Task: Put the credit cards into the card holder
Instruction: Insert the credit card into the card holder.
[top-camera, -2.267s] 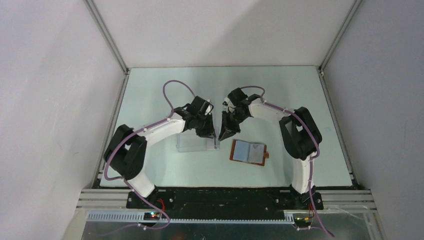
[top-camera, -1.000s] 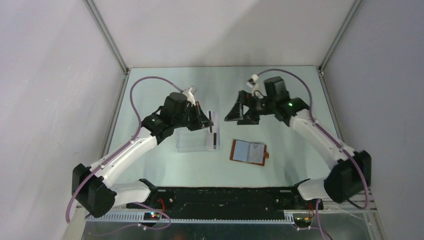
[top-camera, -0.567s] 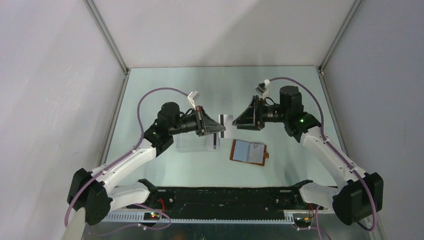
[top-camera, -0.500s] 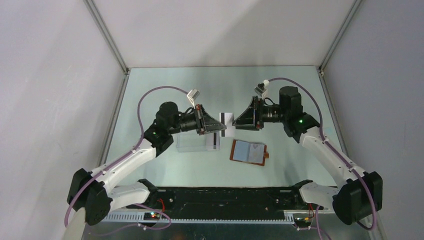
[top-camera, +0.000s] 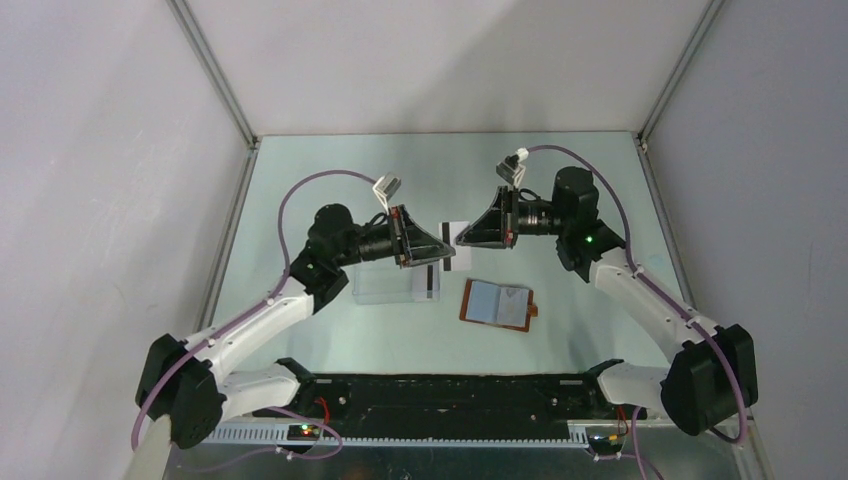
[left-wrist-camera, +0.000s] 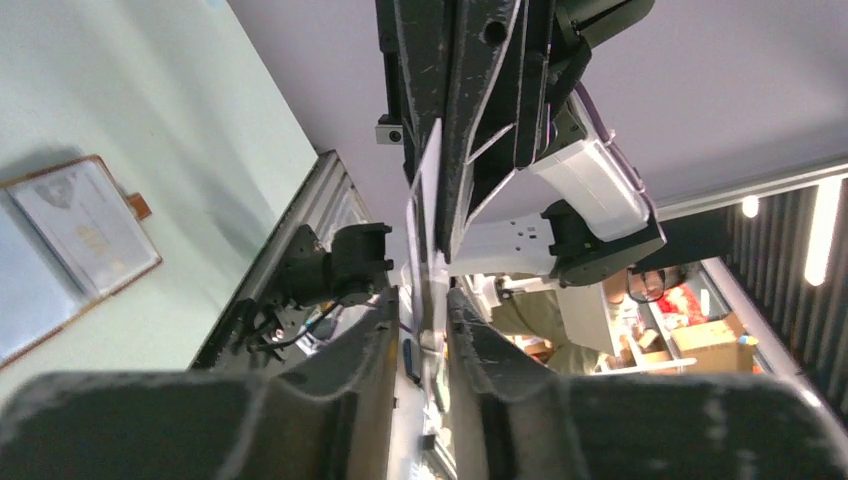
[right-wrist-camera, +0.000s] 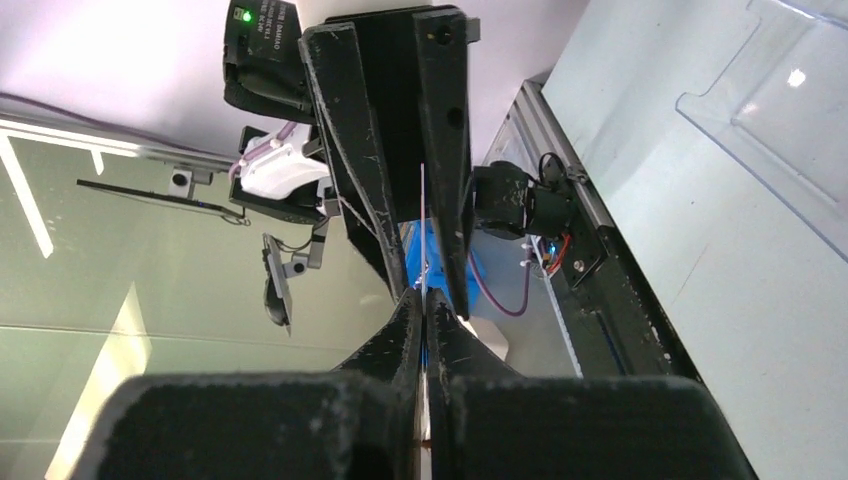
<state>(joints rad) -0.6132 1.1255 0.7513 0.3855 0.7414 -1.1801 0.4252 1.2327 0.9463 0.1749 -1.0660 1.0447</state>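
Mid-air over the tabletop (top-camera: 330, 180), the pale dark-striped plastic credit card (top-camera: 452, 247) sits pinched in the right jaws, left jaws barely parted. Looks like a handoff toward the tan leather card holder (top-camera: 497, 303).

A credit card (top-camera: 458, 229) hangs between the left gripper (top-camera: 444, 255) and right gripper (top-camera: 461, 240). On the table (top-camera: 580, 180) below, the card holder (top-camera: 498, 303) lies right of a clear tray (top-camera: 385, 286) (another card (top-camera: 428, 283) at its right end).

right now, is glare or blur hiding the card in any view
Top external: even light, soft shadows, credit card clear. Left wrist: near fingers blurred, ceiling lamps flare at right, card edge-on but visible. Right wrist: near fingers soft, bright glint on the clear tray, card only a thin line.
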